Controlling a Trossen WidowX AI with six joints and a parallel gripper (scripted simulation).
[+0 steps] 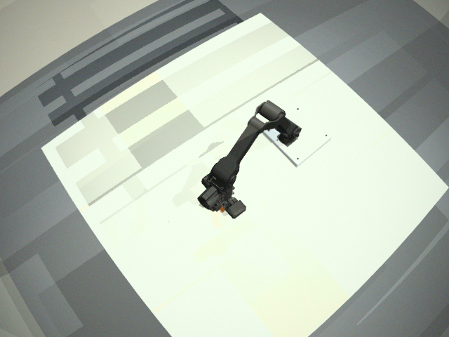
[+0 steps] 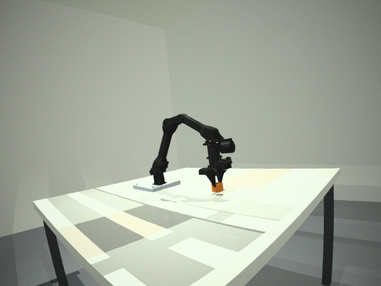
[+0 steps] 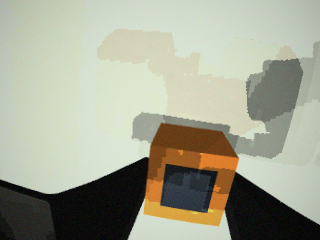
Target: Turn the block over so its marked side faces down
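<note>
From above, the arm (image 1: 239,148) hides nearly all of the block (image 1: 221,208); only an orange sliver shows under the gripper (image 1: 225,208) on the table (image 1: 362,188).

From the side, the block (image 2: 217,187) hangs just off the table (image 2: 295,196), its upper part pinched between the closed fingers (image 2: 211,178).

At the wrist, the block (image 3: 191,175) sits between the dark fingers, its dark marked face toward the camera, so not yet turned down.

The grip looks high on the block; I think it could slip or twist during the flip and land on the wrong face. No writing or labels anywhere.
</note>
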